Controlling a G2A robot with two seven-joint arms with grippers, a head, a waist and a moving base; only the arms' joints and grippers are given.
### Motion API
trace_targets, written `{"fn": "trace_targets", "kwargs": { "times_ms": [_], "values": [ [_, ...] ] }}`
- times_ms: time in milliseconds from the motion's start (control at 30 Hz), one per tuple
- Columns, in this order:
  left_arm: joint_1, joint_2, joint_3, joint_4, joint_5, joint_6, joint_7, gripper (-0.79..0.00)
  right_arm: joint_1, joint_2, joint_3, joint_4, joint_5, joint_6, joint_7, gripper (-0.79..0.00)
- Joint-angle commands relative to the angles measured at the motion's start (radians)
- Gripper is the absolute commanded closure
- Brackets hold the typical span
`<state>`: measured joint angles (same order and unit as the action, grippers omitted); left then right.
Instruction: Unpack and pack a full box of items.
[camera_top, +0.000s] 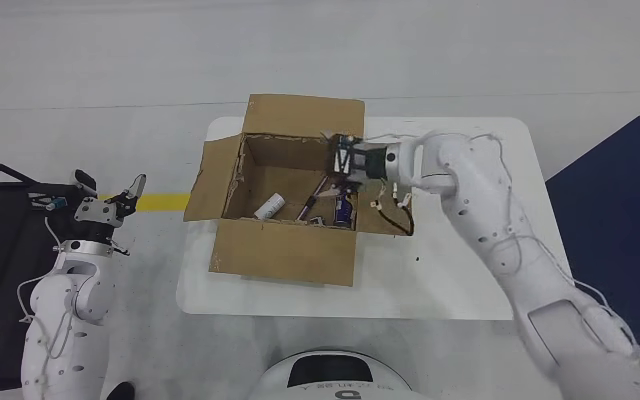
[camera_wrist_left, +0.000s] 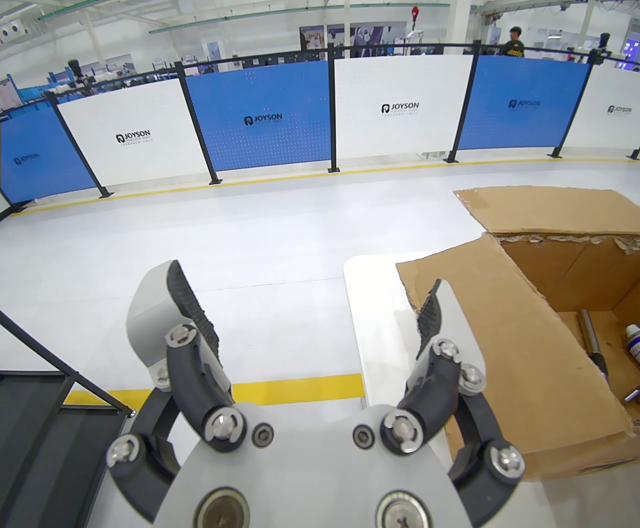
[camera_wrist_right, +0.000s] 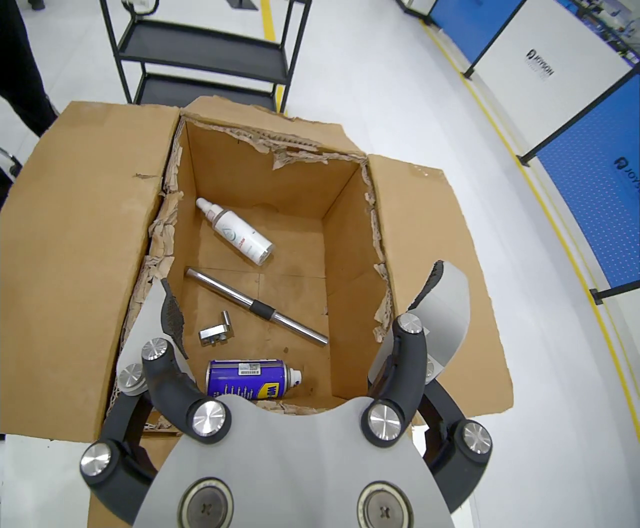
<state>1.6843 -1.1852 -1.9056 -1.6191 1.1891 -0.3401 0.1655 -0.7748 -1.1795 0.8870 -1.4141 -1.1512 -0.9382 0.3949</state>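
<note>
Find cardboard box (camera_top: 285, 252) open on left half of white table (camera_top: 450, 290). On its floor: white spray bottle (camera_wrist_right: 235, 232), metal rod (camera_wrist_right: 255, 306), small metal bracket (camera_wrist_right: 215, 331) and blue spray can (camera_wrist_right: 247, 377), all lying apart. See right gripper (camera_wrist_right: 305, 285) above box's right side, with jaws spread wide, empty. See left gripper (camera_wrist_left: 305, 280) well left of table, with jaws likewise spread, empty.
</note>
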Motion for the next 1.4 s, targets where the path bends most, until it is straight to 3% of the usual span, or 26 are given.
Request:
{"fn": "trace_targets", "kwargs": {
  "times_ms": [0, 100, 267, 400, 467, 600, 767, 900, 1033, 1267, 1367],
  "values": [
    [0.0, 0.0, 0.0, 0.0, 0.0, 0.0, 0.0, -0.785, 0.041, -0.015, -0.045, 0.042, 0.045, -0.001, 0.049, -0.511],
    [0.0, 0.0, 0.0, 0.0, 0.0, 0.0, 0.0, -0.785, 0.108, -0.046, -0.129, 0.096, 0.089, 0.041, 0.16, -0.597],
    [0.0, 0.0, 0.0, 0.0, 0.0, 0.0, 0.0, -0.785, 0.205, -0.108, -0.28, 0.181, 0.142, 0.046, 0.325, -0.597],
    [0.0, 0.0, 0.0, 0.0, 0.0, 0.0, 0.0, -0.785, 0.28, -0.168, -0.388, 0.272, 0.185, 0.022, 0.4, -0.563],
    [0.0, 0.0, 0.0, 0.0, 0.0, 0.0, 0.0, -0.785, 0.306, -0.192, -0.424, 0.312, 0.191, 0.014, 0.413, -0.511],
    [0.0, 0.0, 0.0, 0.0, 0.0, 0.0, 0.0, -0.785, 0.363, -0.255, -0.499, 0.426, 0.179, -0.017, 0.395, -0.456],
    [0.0, 0.0, 0.0, 0.0, 0.0, 0.0, 0.0, -0.785, 0.407, -0.325, -0.565, 0.55, 0.137, -0.034, 0.358, -0.462],
    [0.0, 0.0, 0.0, 0.0, 0.0, 0.0, 0.0, -0.785, 0.433, -0.385, -0.611, 0.652, 0.101, -0.051, 0.329, -0.517],
    [0.0, 0.0, 0.0, 0.0, 0.0, 0.0, 0.0, -0.785, 0.45, -0.441, -0.649, 0.739, 0.059, -0.066, 0.297, -0.409],
    [0.0, 0.0, 0.0, 0.0, 0.0, 0.0, 0.0, -0.785, 0.471, -0.525, -0.686, 0.883, -0.012, -0.051, 0.218, -0.348],
    [0.0, 0.0, 0.0, 0.0, 0.0, 0.0, 0.0, -0.785, 0.47, -0.557, -0.704, 0.933, -0.042, -0.061, 0.199, -0.357]
  ]
}}
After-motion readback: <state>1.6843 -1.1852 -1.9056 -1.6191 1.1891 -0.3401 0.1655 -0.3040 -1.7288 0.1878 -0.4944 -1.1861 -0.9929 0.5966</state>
